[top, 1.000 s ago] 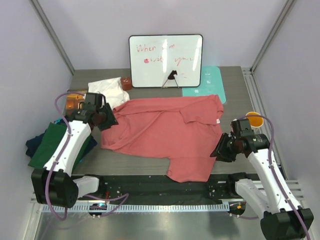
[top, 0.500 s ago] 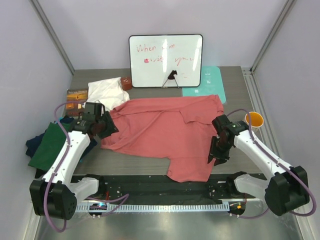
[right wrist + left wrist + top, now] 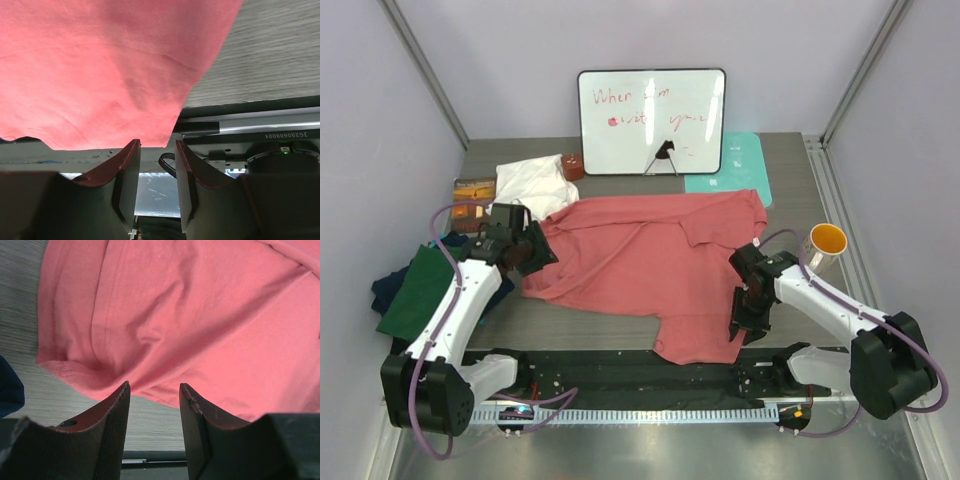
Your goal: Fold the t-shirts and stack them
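Observation:
The salmon-pink t-shirt [image 3: 640, 255] lies spread out in the middle of the table, its lower part reaching the near edge. My left gripper [image 3: 540, 250] is open and empty just off the shirt's left edge. In the left wrist view [image 3: 155, 390] the pink shirt [image 3: 190, 315] fills the area beyond the tips. My right gripper [image 3: 740, 328] is open and empty at the shirt's lower right corner. In the right wrist view [image 3: 157, 145] the hem corner [image 3: 165, 135] ends just ahead of the tips. A dark green t-shirt [image 3: 420, 290] lies on a navy one [image 3: 382, 292] at the left.
A whiteboard [image 3: 652, 120] stands at the back, with a pale-teal mat [image 3: 738, 168] to its right. A white cloth [image 3: 533, 182], a small brown object [image 3: 573, 165] and a small box [image 3: 474, 190] lie at the back left. An orange cup [image 3: 826, 243] stands at the right. The black rail [image 3: 620, 370] runs along the near edge.
My right arm has swung left from beside the cup to the shirt's lower right corner. My left arm has shifted only slightly. The shirt has not moved.

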You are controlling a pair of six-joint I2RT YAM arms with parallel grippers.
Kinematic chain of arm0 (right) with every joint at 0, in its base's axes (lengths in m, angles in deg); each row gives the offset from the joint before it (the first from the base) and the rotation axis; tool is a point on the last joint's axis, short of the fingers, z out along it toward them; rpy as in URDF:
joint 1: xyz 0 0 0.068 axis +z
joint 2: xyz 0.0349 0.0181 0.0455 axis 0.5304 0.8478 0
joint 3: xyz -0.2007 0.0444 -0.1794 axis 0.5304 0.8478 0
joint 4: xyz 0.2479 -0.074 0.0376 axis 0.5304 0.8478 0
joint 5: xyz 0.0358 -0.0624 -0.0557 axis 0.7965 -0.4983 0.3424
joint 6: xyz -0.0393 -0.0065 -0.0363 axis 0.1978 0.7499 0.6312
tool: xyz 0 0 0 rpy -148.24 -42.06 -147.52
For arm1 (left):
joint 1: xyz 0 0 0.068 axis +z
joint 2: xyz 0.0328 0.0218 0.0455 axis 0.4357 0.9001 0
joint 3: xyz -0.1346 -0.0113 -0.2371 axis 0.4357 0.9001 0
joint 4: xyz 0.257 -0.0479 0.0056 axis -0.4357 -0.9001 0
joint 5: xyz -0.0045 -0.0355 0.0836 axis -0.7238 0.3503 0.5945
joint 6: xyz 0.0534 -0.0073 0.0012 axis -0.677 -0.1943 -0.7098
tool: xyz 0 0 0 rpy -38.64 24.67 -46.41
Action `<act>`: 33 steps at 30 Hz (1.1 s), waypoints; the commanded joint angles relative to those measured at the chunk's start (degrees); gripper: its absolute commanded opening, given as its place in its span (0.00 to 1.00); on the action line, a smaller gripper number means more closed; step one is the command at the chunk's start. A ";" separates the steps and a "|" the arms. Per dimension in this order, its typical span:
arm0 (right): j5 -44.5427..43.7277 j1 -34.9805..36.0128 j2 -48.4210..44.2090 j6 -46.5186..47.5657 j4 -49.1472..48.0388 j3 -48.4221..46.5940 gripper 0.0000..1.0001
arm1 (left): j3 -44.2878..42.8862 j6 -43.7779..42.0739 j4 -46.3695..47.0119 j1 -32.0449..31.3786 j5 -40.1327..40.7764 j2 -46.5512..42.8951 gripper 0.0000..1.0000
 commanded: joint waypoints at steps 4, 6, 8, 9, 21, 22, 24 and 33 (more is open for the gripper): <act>1.94 1.99 2.78 -3.12 -5.03 1.19 0.40 | -0.30 1.19 1.94 -0.16 -0.91 0.59 0.45; 2.38 2.61 3.84 -3.56 -6.08 1.63 0.40 | -0.91 1.19 1.50 -0.16 -0.91 0.67 0.45; 2.29 2.87 4.81 -3.82 -6.17 1.72 0.40 | -1.70 1.10 1.15 -0.16 -0.64 1.03 0.45; 2.47 3.05 4.81 -4.00 -6.17 1.81 0.40 | -1.97 1.02 0.97 -0.16 -0.73 1.11 0.45; 2.39 3.49 -0.20 -10.41 -3.19 4.18 0.44 | -3.64 0.49 0.97 -0.16 -2.22 4.01 0.45; 2.29 3.66 -0.64 -10.50 -2.75 4.10 0.46 | -3.82 0.31 0.97 -0.25 -2.14 4.19 0.45; 2.38 3.66 -0.64 -10.85 -2.66 4.18 0.49 | -3.99 0.14 0.88 -0.16 -2.40 4.45 0.45; 0.97 6.39 4.45 -13.40 -4.41 3.56 0.52 | -5.40 -0.65 0.97 -0.16 -4.42 5.51 0.45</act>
